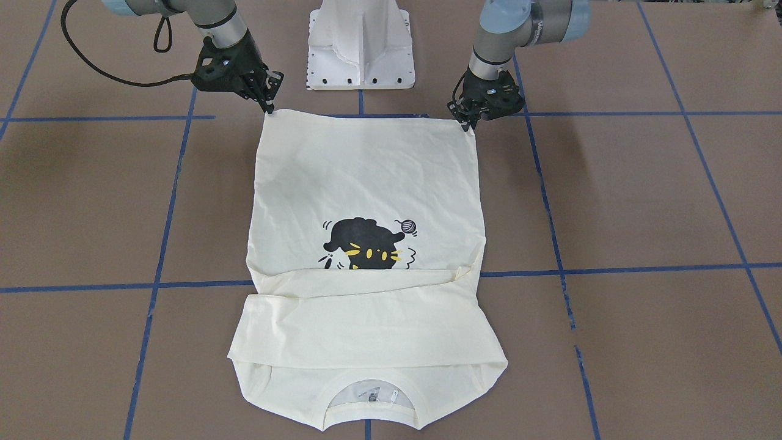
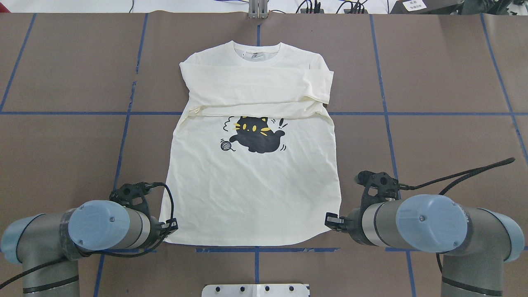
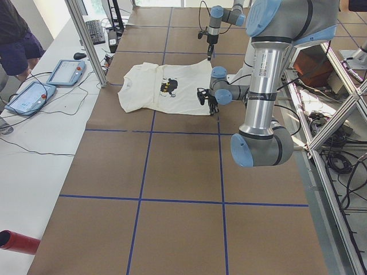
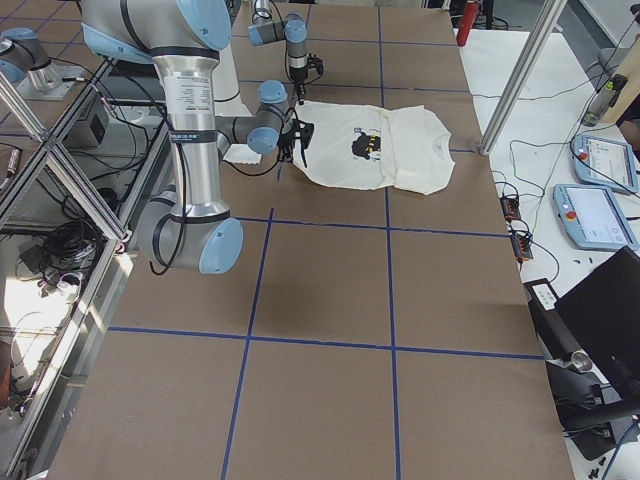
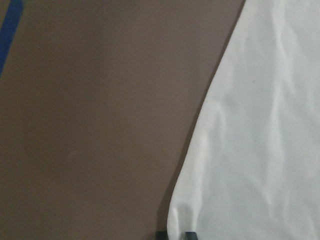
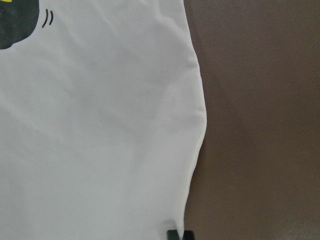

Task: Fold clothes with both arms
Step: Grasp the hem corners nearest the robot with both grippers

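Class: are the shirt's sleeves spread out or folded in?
Folded in: both sleeves lie crosswise over the shirt, between collar and cat print.

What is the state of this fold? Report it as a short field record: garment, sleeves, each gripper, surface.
garment: T-shirt lying flat, cat graphic face up, collar at the end away from the robot
sleeves: both folded across the chest, covering the top edge of the graphic
left gripper: at the hem corner on the robot's left, still closing on the cloth
right gripper: at the hem corner on the robot's right, appears pinched on the cloth
surface: brown table with a blue tape grid
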